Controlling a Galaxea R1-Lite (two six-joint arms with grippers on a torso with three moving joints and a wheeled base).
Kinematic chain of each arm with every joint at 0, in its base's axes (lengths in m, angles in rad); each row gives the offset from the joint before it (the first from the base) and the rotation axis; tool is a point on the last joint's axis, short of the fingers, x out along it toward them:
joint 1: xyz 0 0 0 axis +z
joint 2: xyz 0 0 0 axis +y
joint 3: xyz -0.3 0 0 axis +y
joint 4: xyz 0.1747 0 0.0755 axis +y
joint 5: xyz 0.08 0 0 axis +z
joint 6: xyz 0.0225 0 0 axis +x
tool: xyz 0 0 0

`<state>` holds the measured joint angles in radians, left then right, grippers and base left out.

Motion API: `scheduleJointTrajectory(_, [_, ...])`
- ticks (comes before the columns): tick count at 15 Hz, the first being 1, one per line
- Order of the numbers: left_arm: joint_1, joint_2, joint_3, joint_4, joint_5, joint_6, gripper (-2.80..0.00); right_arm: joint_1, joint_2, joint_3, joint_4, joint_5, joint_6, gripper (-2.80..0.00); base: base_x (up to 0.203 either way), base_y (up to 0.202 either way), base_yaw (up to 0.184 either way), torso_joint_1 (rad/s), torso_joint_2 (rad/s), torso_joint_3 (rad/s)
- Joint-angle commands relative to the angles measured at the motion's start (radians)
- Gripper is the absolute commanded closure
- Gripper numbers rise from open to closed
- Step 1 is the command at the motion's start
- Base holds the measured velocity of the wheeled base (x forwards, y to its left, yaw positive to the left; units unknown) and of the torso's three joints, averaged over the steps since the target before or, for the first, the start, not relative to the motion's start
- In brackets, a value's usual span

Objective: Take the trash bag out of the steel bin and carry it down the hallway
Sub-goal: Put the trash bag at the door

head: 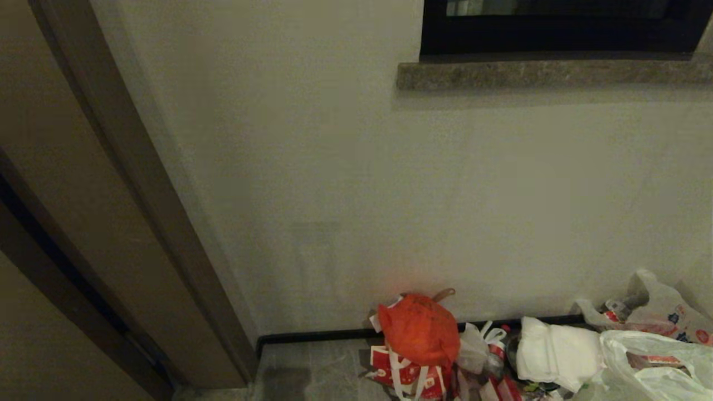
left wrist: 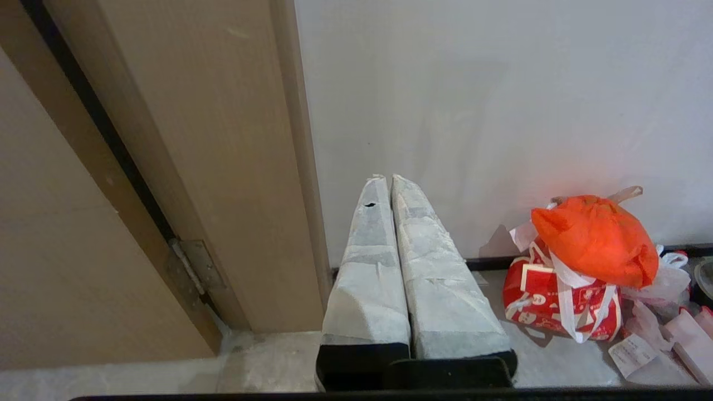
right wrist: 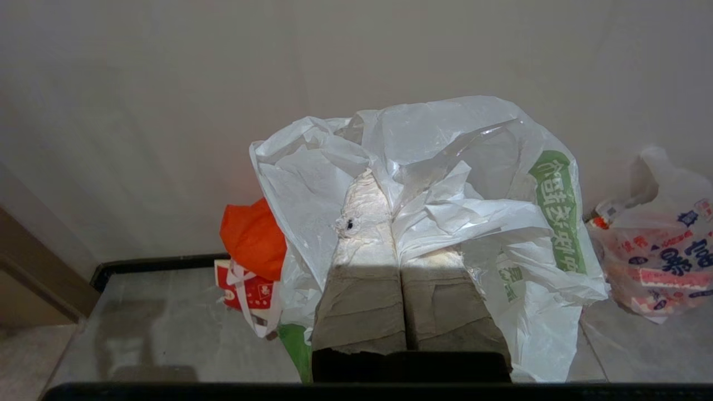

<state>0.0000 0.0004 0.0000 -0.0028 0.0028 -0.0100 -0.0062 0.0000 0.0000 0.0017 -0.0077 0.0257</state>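
Cream wall ahead; right gripper is clamped on the trash bag, orange-red bag at about 10 o'clock from it, left gripper pinched closed and empty.

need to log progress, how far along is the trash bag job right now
Done: the trash bag looks out of the steel bin, which is in no view. In hand: the right gripper has its fingers shut on the bag's plastic, facing a cream wall with an orange-red bag and other bags on the floor. The left gripper is shut and empty by the door frame. Left: setting it down, if this is the drop spot.
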Motion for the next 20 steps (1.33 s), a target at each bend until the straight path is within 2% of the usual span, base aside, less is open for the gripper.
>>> scheduleJointTrajectory(1, [0.000,0.001,0.001,0.000,0.000,-0.002,0.00,0.000,0.000,0.000,0.000,0.000,-0.001,0.00,0.000,0.000,0.000,0.003,0.00,-0.131])
scheduleJointTrajectory(20, [0.001,0.001,0.001,0.000,0.000,-0.002,0.00,0.000,0.000,0.000,0.000,0.002,-0.013,0.00,0.000,0.000,0.000,0.003,0.00,-0.192])
